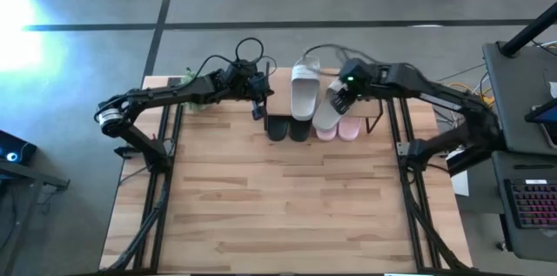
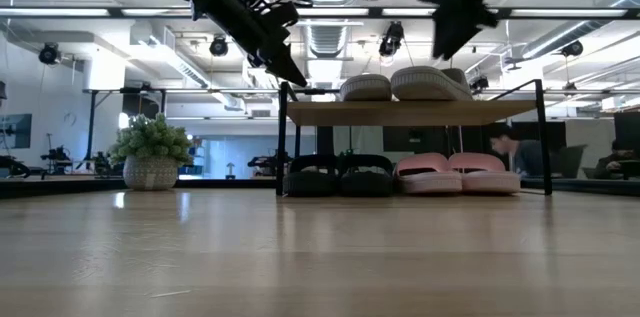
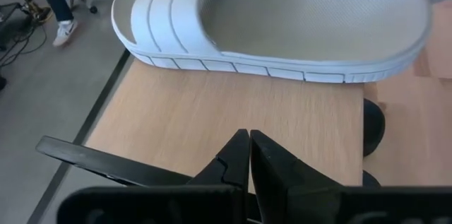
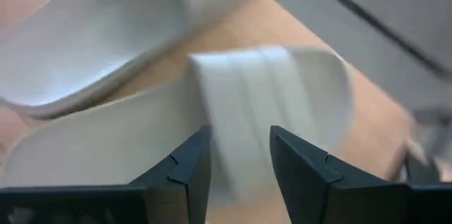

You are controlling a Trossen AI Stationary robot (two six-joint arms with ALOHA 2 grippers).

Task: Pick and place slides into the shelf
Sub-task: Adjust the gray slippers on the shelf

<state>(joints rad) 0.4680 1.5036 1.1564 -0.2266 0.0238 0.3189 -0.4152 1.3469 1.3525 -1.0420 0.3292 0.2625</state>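
two pale slides lie on the shelf top; black pair and pink pair sit beneath it on the bench. right gripper: jaws apart, just over the strap of the nearer pale slide, not gripping; arm reaches in from the side. left gripper: jaws shut, empty, beside the other pale slide, above the shelf's end.

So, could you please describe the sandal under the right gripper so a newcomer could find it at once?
Find the shelf at the table's far edge. Two pale grey-white slides lie on its top board; take the one beneath the right gripper, lying at a slant while its neighbour lies straight.
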